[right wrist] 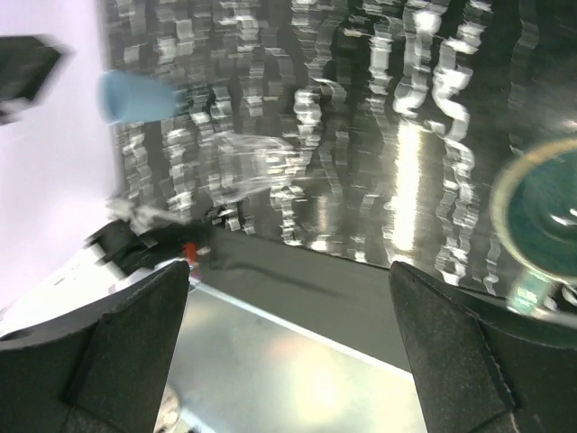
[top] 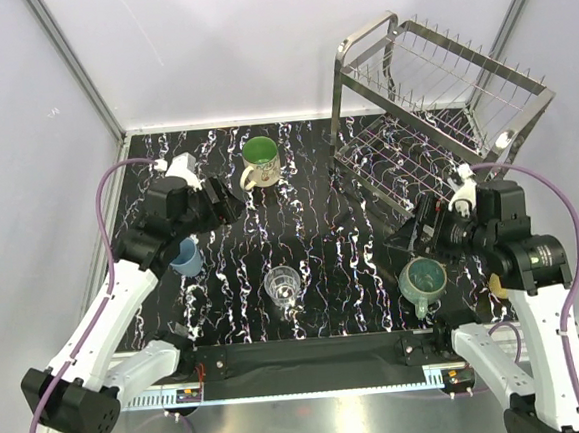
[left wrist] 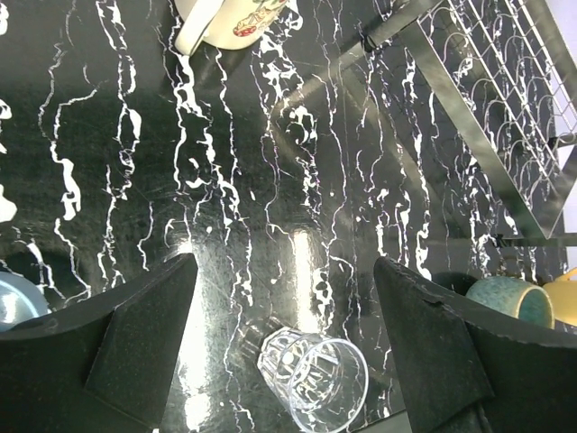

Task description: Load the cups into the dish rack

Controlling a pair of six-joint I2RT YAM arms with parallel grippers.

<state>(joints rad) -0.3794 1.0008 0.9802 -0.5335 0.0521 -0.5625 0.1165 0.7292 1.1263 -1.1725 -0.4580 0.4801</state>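
Note:
The cream mug with green inside stands at the back centre, the clear glass tumbler near the front centre, the teal mug at front right and the small light-blue cup at left. The yellow mug shows only as a sliver behind my right arm. The wire dish rack stands at back right with no cups in it. My left gripper is open and empty above the table; the tumbler lies below it. My right gripper is open and empty beside the teal mug.
White walls close in the black marbled table on the left, back and right. A metal ledge runs along the near edge between the arm bases. The rack's steel frame reaches toward the table's middle.

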